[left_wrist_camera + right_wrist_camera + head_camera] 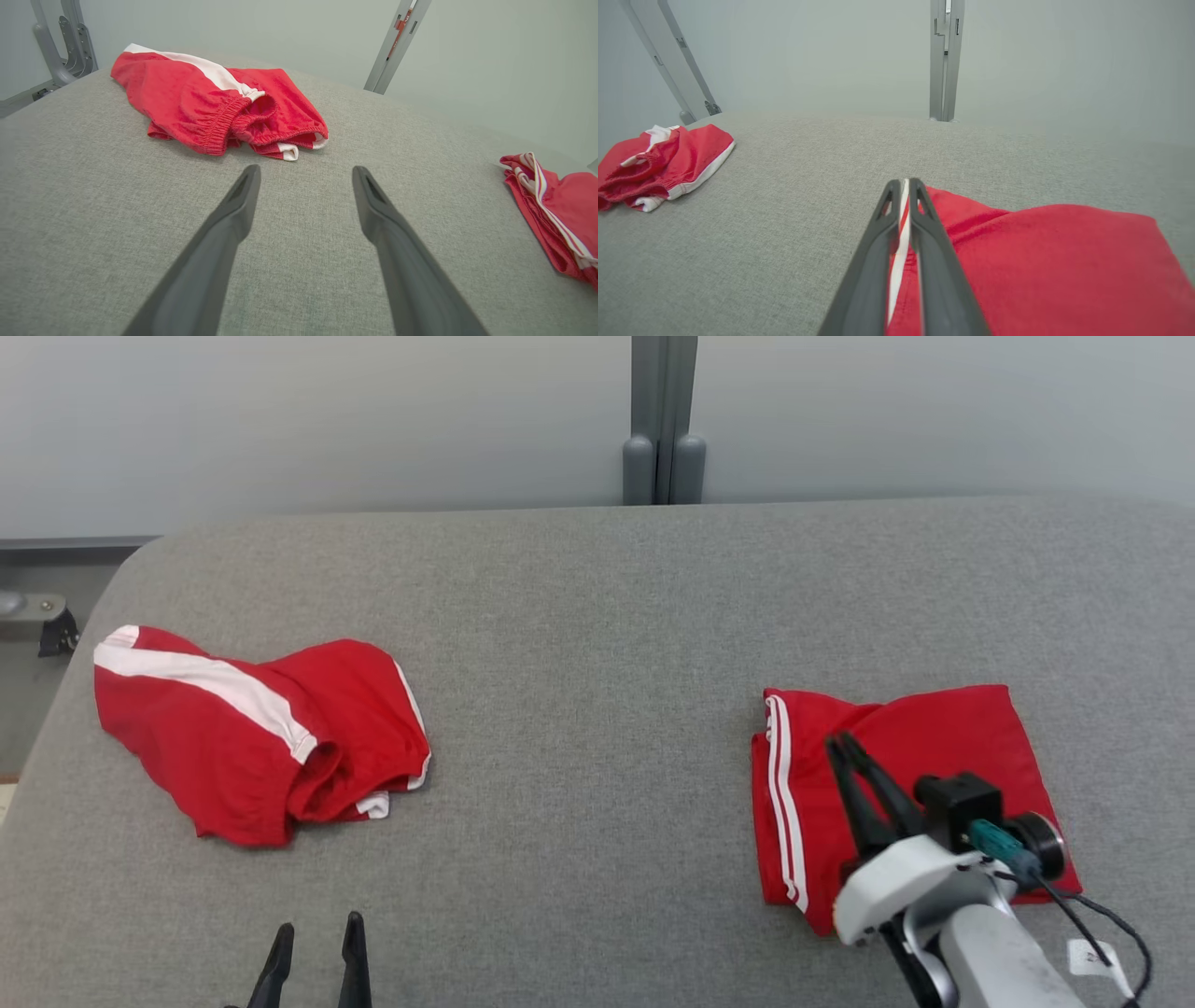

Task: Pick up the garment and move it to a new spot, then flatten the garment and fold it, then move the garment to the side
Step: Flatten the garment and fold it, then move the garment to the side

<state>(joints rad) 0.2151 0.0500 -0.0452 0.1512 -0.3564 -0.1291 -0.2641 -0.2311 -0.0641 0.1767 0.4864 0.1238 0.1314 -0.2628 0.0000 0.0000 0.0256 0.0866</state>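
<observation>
Letting go cleanly is what this step seems to call for: the folded shorts (943,747) already lie flat at the robot's right side of the grey surface (597,616), so the job looks nearly done for this piece. The right end effector (845,742) hangs over their near left part with its fingers pressed almost together. Only a sliver of white stripe shows through the gap in the right wrist view, and no cloth appears caught. A good finish would be to part the fingers a little and rise straight up, so the top layer is not dragged and the fold stays square.

The folded shorts make a rough rectangle, a little longer across the surface than front to back. Their striped edge faces the middle of the surface, and the stripes run from far to near.

The left end effector (319,922) is spread wide and empty, near the front edge, with the crumpled shorts (243,728) lying beyond it.
</observation>
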